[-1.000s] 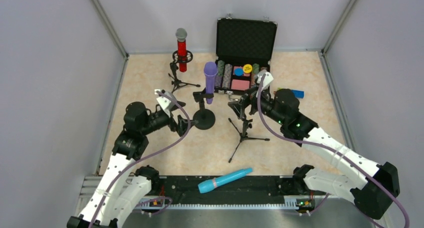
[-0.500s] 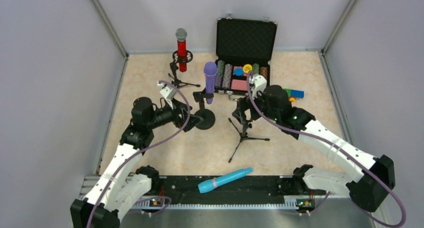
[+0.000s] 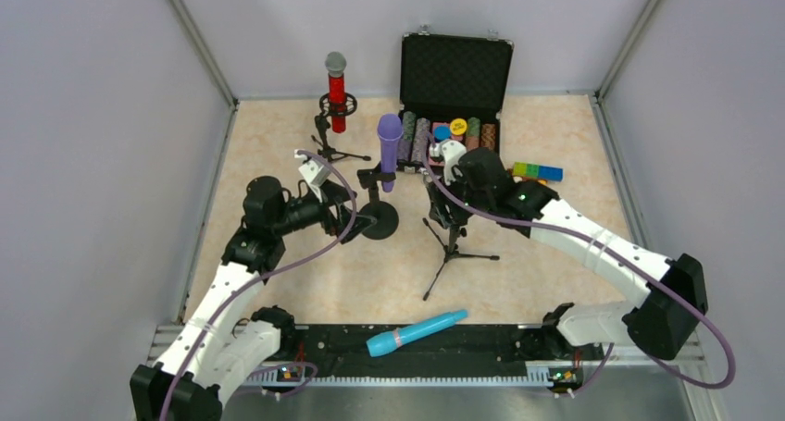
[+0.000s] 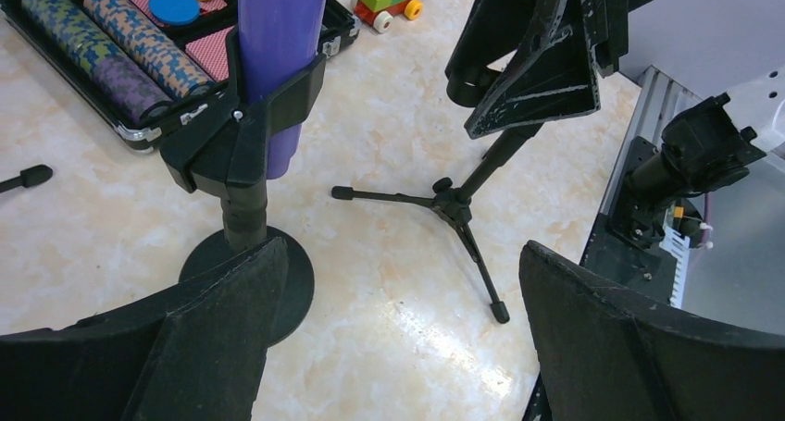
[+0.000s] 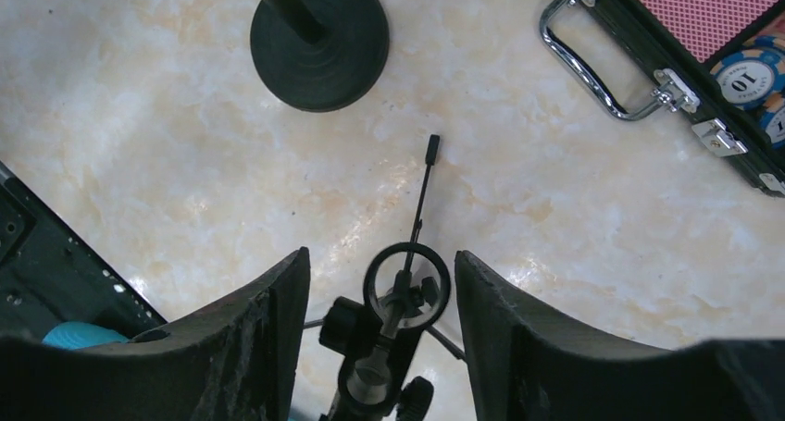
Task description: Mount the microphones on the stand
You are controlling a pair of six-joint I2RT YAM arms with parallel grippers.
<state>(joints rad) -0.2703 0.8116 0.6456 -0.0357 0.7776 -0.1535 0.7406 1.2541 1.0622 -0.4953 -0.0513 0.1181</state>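
2 of 3 done, I reckoned: red microphone (image 3: 335,92) and purple microphone (image 3: 389,148) stood clipped upright. turquoise microphone (image 3: 415,332) lay loose, at the near edge between both arms' bases. my right end effector (image 5: 381,259) half-open, straddled empty tripod stand (image 5: 366,365), no grip. my left end effector (image 4: 400,254) wide, purple's base just ahead.

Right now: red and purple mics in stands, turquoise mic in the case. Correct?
No: red mic and purple mic are in stands; the turquoise mic lies on the near black rail, not in the case. Top view shows it.
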